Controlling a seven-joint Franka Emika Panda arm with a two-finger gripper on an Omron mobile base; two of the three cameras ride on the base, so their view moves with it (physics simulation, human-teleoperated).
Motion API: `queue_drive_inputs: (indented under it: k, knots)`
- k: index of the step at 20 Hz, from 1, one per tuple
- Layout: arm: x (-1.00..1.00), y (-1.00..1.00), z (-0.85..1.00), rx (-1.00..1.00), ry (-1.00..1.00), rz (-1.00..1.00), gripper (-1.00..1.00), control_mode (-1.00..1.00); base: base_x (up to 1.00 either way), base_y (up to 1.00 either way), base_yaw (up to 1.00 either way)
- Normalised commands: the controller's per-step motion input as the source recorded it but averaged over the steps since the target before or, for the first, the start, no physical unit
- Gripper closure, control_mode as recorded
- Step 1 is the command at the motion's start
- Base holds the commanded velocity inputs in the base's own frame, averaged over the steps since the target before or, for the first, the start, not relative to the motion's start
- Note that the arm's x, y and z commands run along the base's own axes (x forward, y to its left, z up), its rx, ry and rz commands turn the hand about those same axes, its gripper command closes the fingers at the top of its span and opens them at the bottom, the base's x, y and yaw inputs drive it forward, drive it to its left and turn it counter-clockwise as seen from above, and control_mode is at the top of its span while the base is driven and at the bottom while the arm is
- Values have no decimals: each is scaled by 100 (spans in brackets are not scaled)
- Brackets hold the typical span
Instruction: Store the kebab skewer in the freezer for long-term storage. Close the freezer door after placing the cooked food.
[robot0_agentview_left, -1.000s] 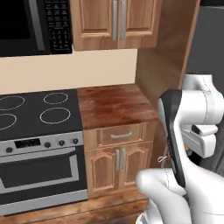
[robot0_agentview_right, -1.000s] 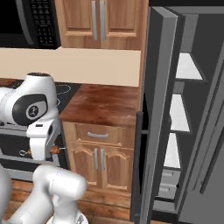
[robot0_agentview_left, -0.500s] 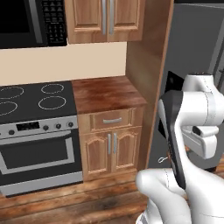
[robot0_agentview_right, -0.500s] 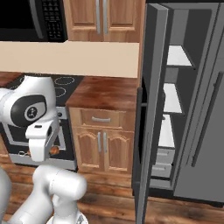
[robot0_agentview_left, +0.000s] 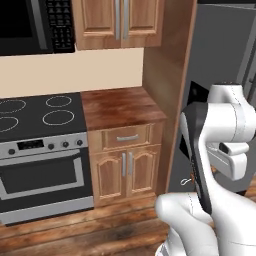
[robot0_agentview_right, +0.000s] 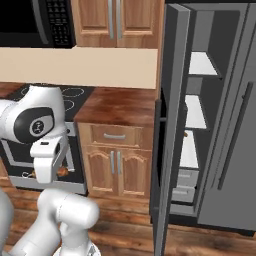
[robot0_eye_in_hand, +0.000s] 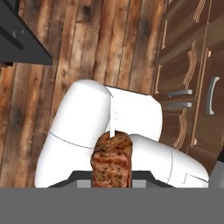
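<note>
In the hand view my gripper (robot0_eye_in_hand: 111, 176) is shut on the kebab skewer (robot0_eye_in_hand: 111, 159). Its brown grilled meat chunk sits between the fingers and the thin pale stick juts forward over the robot's white body. The hand points down at the wooden floor. From the right base view the hand hangs low at the left, with the brown kebab (robot0_agentview_right: 62, 171) showing beside it. The freezer door (robot0_agentview_right: 169, 115) stands open, seen edge-on, with white shelves (robot0_agentview_right: 195, 107) behind it. In the left base view the door's grey outer face (robot0_agentview_left: 220, 60) carries the black dispenser panel (robot0_agentview_left: 196, 95).
A wooden counter (robot0_agentview_left: 120, 107) over a drawer and cabinet doors (robot0_agentview_left: 127, 167) lies between the stove (robot0_agentview_left: 40, 117) and the fridge. A microwave (robot0_agentview_left: 30, 25) and upper cabinets (robot0_agentview_left: 120, 20) hang above. The fridge's other grey door (robot0_agentview_right: 235, 130) stays shut at the right.
The whole picture has shrunk a little in both base views, so the base has backed away slightly. The arm keeps its pose with the kebab held.
</note>
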Motion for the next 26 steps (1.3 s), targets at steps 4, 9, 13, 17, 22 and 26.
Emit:
queue_drive_inputs:
  k: [4,9,13,17,22,26]
  knots:
    - [0,0,0,0,0,0,100,100,-16,-86,1]
    - [0,0,0,0,0,0,100,100,-54,-39,-36]
    - [0,0,0,0,0,0,100,100,-55,-25,-63]
    - [0,0,0,0,0,0,100,100,-16,-48,-68]
    - [0,0,0,0,0,0,100,100,2,-79,-57]
    - [0,0,0,0,0,0,100,100,22,-75,-41]
